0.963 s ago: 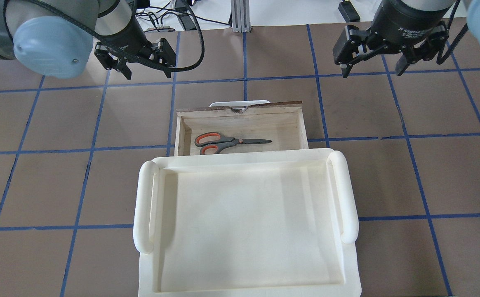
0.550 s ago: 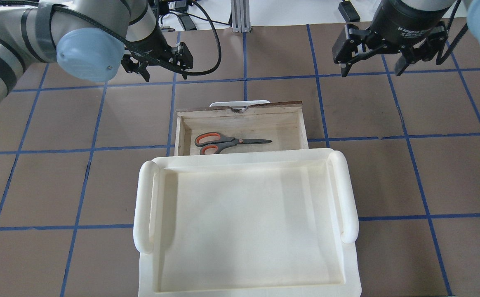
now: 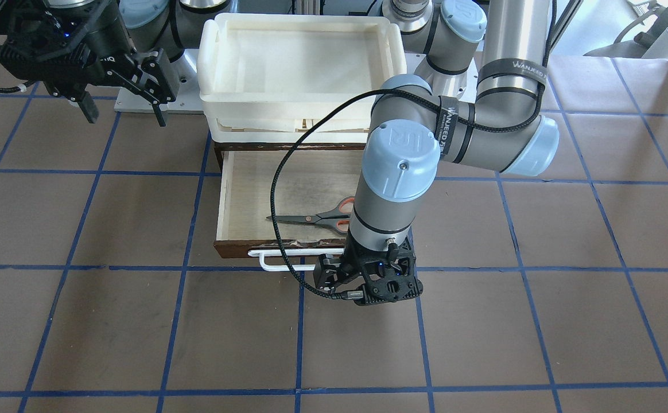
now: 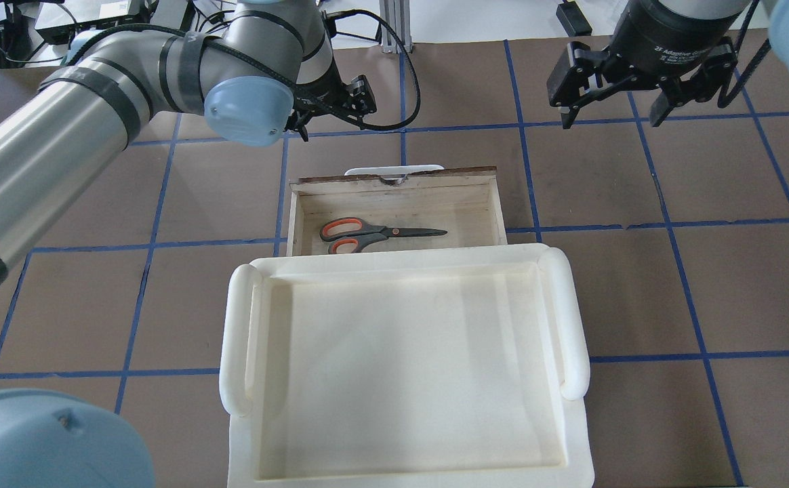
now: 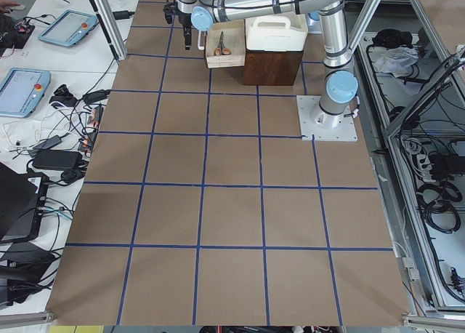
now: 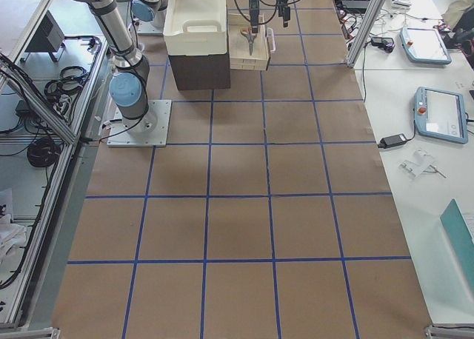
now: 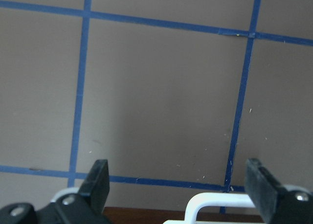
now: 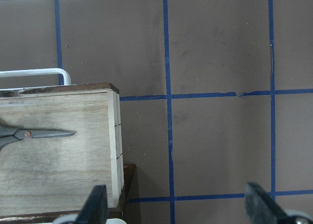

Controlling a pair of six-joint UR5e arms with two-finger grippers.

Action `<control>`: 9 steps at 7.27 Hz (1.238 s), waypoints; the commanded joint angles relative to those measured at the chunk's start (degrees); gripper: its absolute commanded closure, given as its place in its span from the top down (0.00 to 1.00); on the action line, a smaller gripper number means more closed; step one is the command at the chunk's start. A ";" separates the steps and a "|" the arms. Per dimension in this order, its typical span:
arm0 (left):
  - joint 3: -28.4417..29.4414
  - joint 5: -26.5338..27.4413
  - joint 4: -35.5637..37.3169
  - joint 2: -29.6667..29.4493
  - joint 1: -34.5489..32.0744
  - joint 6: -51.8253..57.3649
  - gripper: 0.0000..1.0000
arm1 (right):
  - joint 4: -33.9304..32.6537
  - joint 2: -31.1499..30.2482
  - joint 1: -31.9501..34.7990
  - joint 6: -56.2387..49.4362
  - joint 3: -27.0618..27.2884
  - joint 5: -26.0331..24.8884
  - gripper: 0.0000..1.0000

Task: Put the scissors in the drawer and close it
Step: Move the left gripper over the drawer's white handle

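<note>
The scissors (image 4: 381, 234) lie flat inside the open drawer (image 4: 394, 181), grey and orange handles to the overhead view's left. They also show in the front view (image 3: 311, 218) and the right wrist view (image 8: 39, 134). My left gripper (image 4: 330, 114) is open and empty. It points down just beyond the drawer's front (image 3: 236, 250), over the white bar handle (image 7: 215, 203). In the front view the left gripper (image 3: 368, 288) hides one end of the handle (image 3: 276, 265). My right gripper (image 4: 611, 118) is open and empty, raised to the drawer's far right side (image 3: 126, 117).
A cream-white plastic tray (image 4: 232, 339) sits on top of the brown cabinet, above the drawer's inner end. The table is brown with blue grid tape. Cables and tablets lie beyond the table's far edge.
My left arm has swung right, from the table's back left to just beyond the drawer's front and handle. The right gripper, scissors and drawer have not moved.
</note>
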 commanded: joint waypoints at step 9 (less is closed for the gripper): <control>3.10 -2.07 -9.77 -4.69 -1.31 -6.75 1.00 | 1.24 0.03 0.00 -0.01 0.00 0.01 1.00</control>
